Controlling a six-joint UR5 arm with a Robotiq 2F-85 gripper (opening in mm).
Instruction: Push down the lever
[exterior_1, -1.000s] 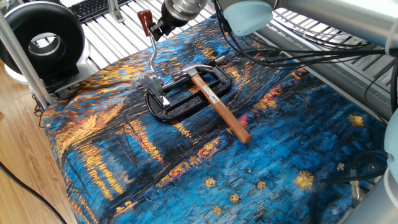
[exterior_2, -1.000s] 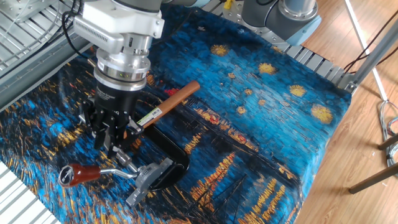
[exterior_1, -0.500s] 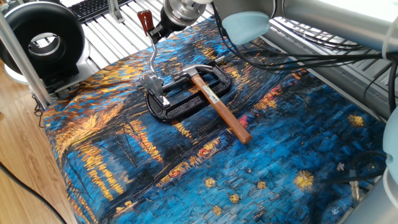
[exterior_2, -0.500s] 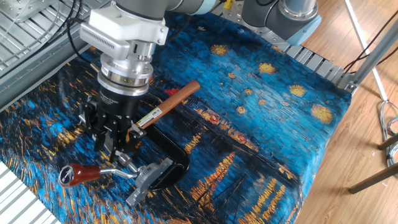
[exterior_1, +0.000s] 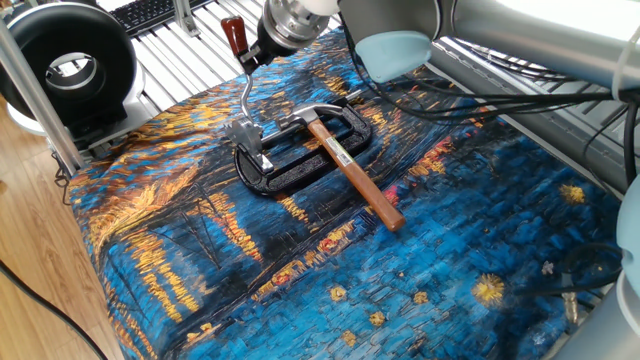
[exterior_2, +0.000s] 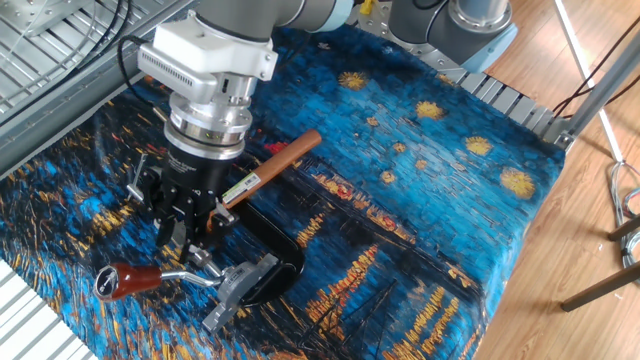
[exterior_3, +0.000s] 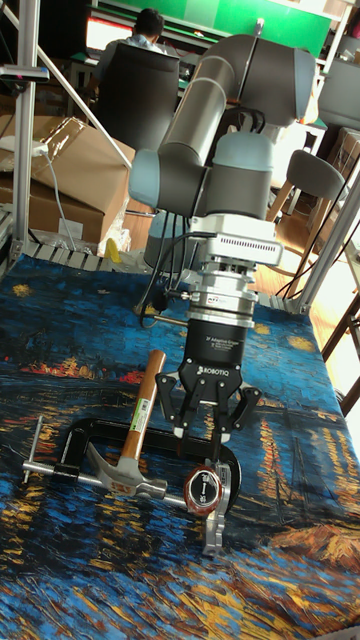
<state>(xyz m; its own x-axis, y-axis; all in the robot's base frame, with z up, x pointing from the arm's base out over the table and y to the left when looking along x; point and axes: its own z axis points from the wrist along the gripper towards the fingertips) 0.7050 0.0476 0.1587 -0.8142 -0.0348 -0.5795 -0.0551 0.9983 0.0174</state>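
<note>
Hovering just above and behind the lever (exterior_2: 150, 277), the gripper (exterior_2: 186, 229) points down at a slant with its fingers (exterior_3: 184, 418) about half open, nothing between them. The lever stands raised: thin silver rod rising from a silver bracket (exterior_1: 249, 141), dark red end (exterior_1: 233, 35) at the top, beside the gripper's tips in one fixed view. In the tall fixed view the red end (exterior_3: 203, 491) sits directly below the fingertips, a small gap showing, contact not clear. The bracket sits on a black oval base (exterior_1: 290, 175), on the painted blue-and-orange cloth (exterior_1: 480, 230) covering the worktop, toward the edge by the slatted metal rails (exterior_1: 170, 50). A hammer (exterior_1: 350, 165) with wooden handle and steel head lies across the black base, head resting on it, handle pointing out toward the middle of the cloth. A C-clamp (exterior_3: 60, 465) lies flat next to the hammer head (exterior_3: 125, 478) in the tall fixed view.
</note>
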